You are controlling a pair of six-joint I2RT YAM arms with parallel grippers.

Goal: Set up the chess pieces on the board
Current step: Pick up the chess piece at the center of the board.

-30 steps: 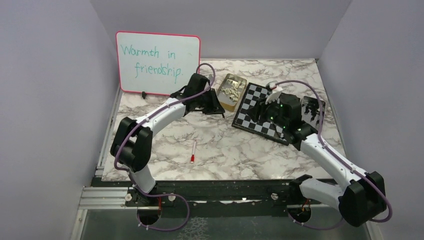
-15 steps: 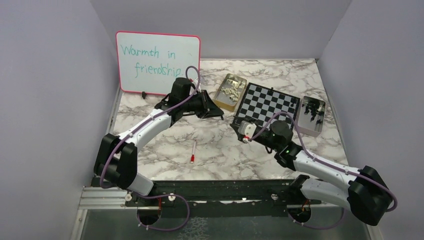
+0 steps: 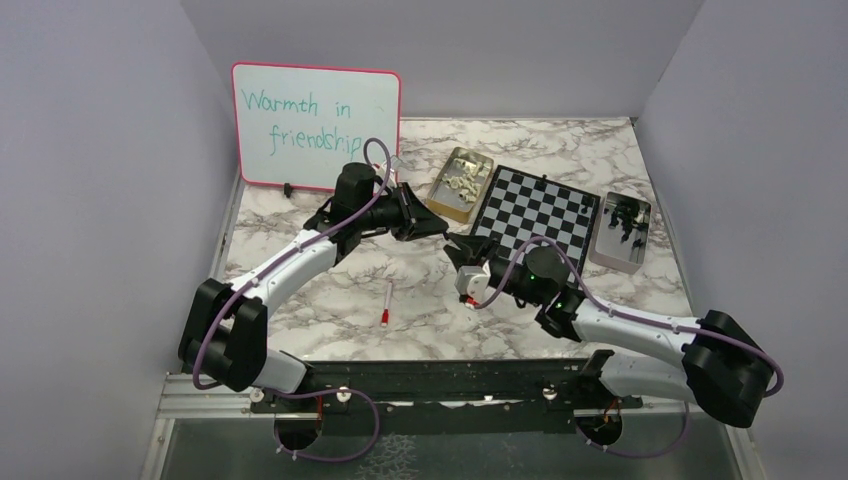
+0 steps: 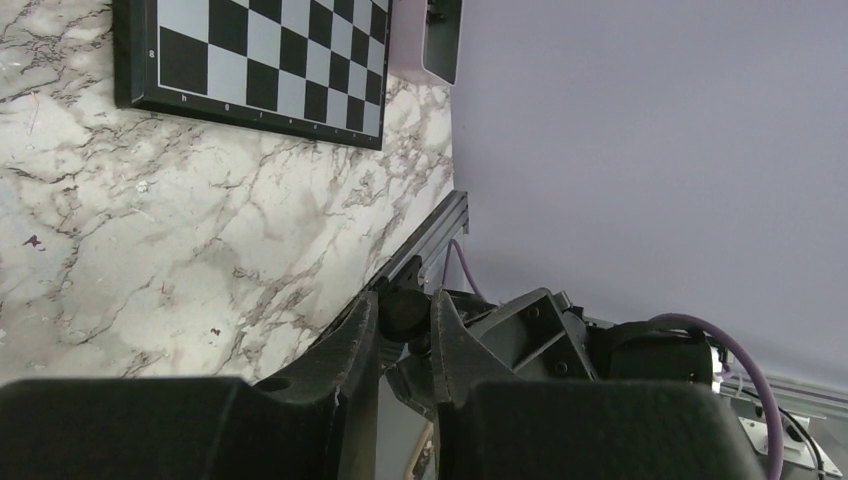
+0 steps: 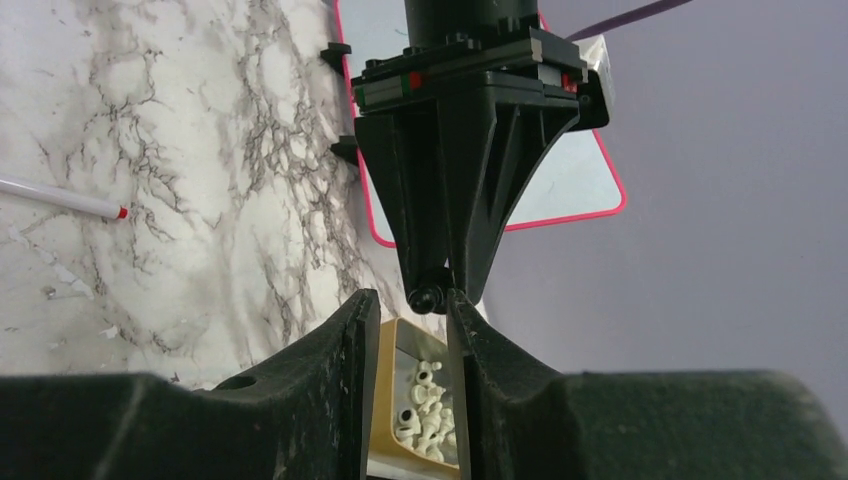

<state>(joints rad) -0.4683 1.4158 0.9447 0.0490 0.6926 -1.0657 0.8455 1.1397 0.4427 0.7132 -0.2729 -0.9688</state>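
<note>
My left gripper is shut on a small black chess piece, held out level over the marble just left of the board. My right gripper faces it tip to tip. In the right wrist view the black piece sits at the mouth of my right gripper, whose jaws stand apart around it with a gap on the left side. The board carries just a couple of black pieces. Cream chess pieces lie in a gold tin; black ones fill a grey tin.
The gold tin sits at the board's left, close behind the two grippers. A pink-framed whiteboard leans at the back left. A white pen with a red tip lies on the marble in front of the left arm.
My right arm has swung off the board to its front left and now points at the left gripper, its jaws narrowing. The left gripper has risen with the black piece.
</note>
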